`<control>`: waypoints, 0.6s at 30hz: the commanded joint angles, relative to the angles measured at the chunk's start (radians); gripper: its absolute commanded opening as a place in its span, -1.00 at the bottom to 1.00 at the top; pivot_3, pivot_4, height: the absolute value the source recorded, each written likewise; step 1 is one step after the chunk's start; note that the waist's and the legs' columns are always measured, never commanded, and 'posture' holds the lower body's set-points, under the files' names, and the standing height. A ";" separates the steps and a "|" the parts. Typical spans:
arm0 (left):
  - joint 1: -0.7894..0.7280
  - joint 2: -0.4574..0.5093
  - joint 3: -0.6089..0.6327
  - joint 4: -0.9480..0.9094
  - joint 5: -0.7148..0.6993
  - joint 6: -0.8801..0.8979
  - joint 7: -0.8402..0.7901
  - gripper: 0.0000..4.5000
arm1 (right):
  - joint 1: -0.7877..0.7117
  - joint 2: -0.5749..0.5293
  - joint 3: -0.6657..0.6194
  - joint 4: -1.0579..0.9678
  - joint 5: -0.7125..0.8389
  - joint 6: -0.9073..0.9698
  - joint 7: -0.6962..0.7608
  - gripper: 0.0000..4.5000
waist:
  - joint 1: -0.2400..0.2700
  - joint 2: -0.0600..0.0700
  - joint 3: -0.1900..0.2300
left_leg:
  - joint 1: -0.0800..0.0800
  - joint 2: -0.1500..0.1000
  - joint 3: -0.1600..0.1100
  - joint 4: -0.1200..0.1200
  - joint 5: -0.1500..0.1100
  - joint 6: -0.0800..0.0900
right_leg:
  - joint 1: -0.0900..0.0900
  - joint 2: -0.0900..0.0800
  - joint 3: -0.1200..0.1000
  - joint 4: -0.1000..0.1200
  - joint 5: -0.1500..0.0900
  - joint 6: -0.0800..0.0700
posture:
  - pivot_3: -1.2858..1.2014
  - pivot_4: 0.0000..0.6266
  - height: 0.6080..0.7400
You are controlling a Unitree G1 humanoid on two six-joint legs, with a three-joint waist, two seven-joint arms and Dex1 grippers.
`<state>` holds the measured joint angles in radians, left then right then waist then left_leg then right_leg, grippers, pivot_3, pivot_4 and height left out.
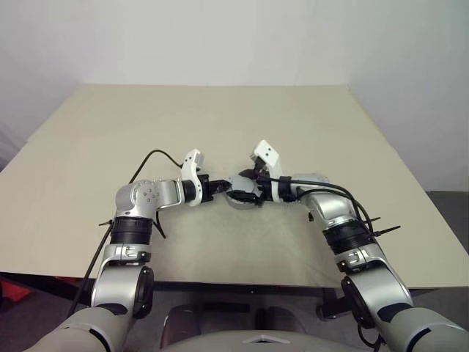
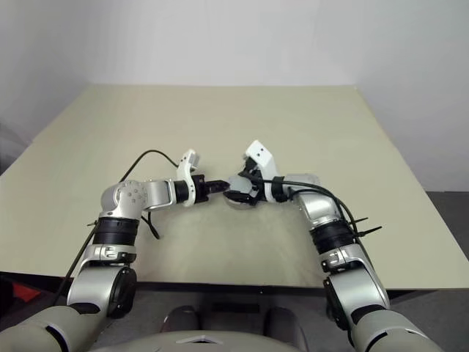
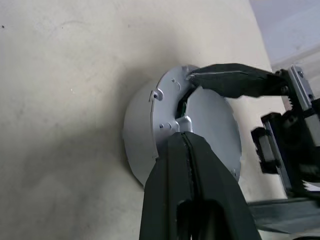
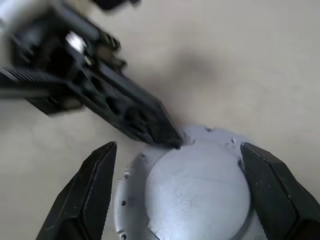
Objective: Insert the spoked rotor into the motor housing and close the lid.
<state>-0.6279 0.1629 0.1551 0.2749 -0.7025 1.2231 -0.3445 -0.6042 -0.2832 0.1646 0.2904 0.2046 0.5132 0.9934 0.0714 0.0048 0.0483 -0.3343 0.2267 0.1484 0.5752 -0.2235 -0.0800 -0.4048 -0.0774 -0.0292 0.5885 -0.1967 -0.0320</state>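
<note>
The motor housing (image 3: 150,135), a short round silver-grey cylinder, rests on the table between my two grippers, also seen in the left eye view (image 1: 236,199). Its upward face (image 4: 200,190) is a smooth raised grey disc inside a flange with small holes; I cannot tell whether that face is the lid. The spoked rotor is hidden. My left gripper (image 3: 184,136) is shut, its tip touching a small tab on the housing's rim. My right gripper (image 4: 177,150) is open, its fingers (image 4: 95,190) spread wide on either side of the housing, just above it, one finger (image 3: 235,80) near the rim.
The beige table (image 1: 220,125) stretches bare beyond and to both sides of the grippers, ending at a white wall at the back. A black cable (image 1: 150,158) loops over the left forearm. The table's near edge runs just under my elbows.
</note>
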 commanded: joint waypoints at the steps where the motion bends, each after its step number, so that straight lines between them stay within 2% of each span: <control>1: 0.009 -0.008 -0.021 0.000 0.014 0.026 -0.007 -1.00 | -0.039 0.020 -0.051 -0.089 0.096 0.074 0.002 0.99 | 0.001 0.000 0.000 | 0.000 0.000 0.000 -0.001 0.000 0.000 | 0.000 0.000 0.000 0.000 0.000 0.001 | 0.03 -1.00 1.00; 7: 0.015 -0.008 -0.022 -0.012 0.015 0.029 -0.021 -1.00 | -0.090 0.025 -0.089 0.008 0.090 0.121 -0.103 0.99 | 0.005 0.000 0.000 | 0.000 -0.002 0.000 -0.001 0.000 0.000 | 0.000 -0.002 0.000 0.000 0.000 0.001 | 0.03 -1.00 1.00; 11: 0.020 -0.009 -0.019 -0.020 0.014 0.030 -0.024 -1.00 | -0.088 -0.014 -0.079 0.047 0.071 0.154 -0.119 0.99 | 0.007 0.001 0.001 | 0.000 -0.002 0.000 -0.002 0.000 -0.001 | 0.000 -0.002 0.000 0.000 -0.001 0.002 | 0.03 -1.00 1.00; 15: 0.026 -0.010 -0.018 -0.028 0.013 0.029 -0.026 -1.00 | -0.139 -0.034 -0.146 0.151 0.103 0.268 -0.171 0.99 | 0.006 0.001 0.001 | 0.000 -0.002 0.000 -0.002 0.000 -0.001 | 0.000 -0.002 0.000 0.000 -0.001 0.002 | 0.03 -1.00 1.00; 18: 0.032 -0.012 -0.019 -0.035 0.012 0.030 -0.026 -1.00 | -0.156 -0.062 -0.164 0.193 0.112 0.304 -0.156 0.99 | 0.008 0.001 0.001 | 0.000 -0.002 0.000 -0.002 0.000 -0.001 | 0.000 -0.002 0.000 0.000 -0.001 0.002 | 0.03 -1.00 1.00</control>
<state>-0.6099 0.1559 0.1546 0.2495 -0.7002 1.2297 -0.3698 -0.7272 -0.3326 0.0300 0.4869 0.2893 0.8003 0.8285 0.0798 0.0060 0.0494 -0.3346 0.2245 0.1486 0.5737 -0.2230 -0.0807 -0.4048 -0.0794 -0.0293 0.5888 -0.1978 -0.0301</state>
